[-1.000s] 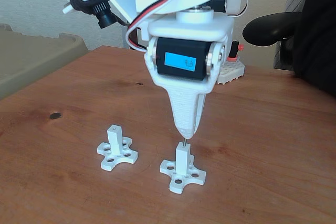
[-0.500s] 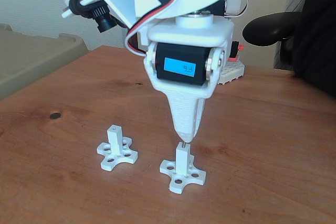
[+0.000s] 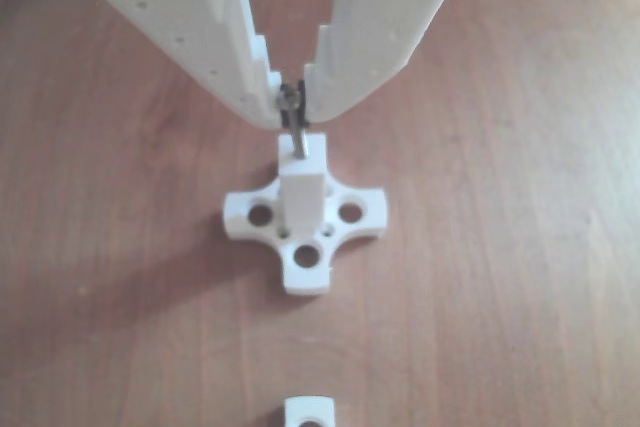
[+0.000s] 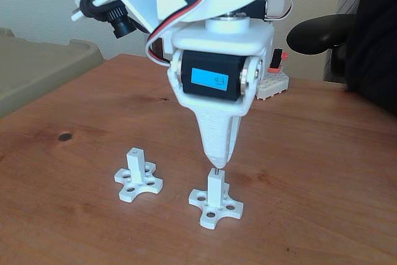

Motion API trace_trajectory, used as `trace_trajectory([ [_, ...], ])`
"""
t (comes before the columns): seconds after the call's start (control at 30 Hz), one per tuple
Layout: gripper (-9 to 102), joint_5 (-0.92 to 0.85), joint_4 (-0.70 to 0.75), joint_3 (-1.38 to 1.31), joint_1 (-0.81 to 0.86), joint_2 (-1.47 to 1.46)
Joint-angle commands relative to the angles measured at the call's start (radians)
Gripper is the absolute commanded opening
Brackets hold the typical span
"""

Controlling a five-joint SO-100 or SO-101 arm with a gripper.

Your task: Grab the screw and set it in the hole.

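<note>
My white gripper point(image 4: 216, 163) points straight down, shut on the thin grey screw point(image 4: 216, 168), over the nearer white square post point(image 4: 214, 185) on its cross-shaped base point(image 4: 215, 205). In the other view the gripper point(image 3: 292, 105) pinches the screw point(image 3: 295, 130) by its head. The screw hangs upright, and its lower end meets the top face of the post point(image 3: 303, 192), covering the hole there. A second identical post point(image 4: 135, 161) stands to the left, with the small hole point(image 4: 134, 151) in its top open.
The wooden table carries a dark knot point(image 4: 64, 136) at the left. A grey bin point(image 4: 37, 69) sits beyond the left edge. A white block point(image 4: 273, 85) lies behind the arm, and a black chair arm point(image 4: 319, 32) is at the back right. A white piece point(image 3: 310, 412) shows at the bottom edge.
The gripper has sunk slightly and shifted a little left with the screw, so less of the screw shows above the post. Both posts have stayed put.
</note>
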Motion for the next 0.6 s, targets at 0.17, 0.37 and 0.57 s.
trace_trajectory([
  [0.17, -1, -0.005, -0.023, -0.063, 0.011, 0.017],
  [0.37, 1, 0.005, -0.025, -0.063, 0.012, 0.021],
  [0.57, 2, 0.009, -0.026, -0.063, 0.012, 0.023],
])
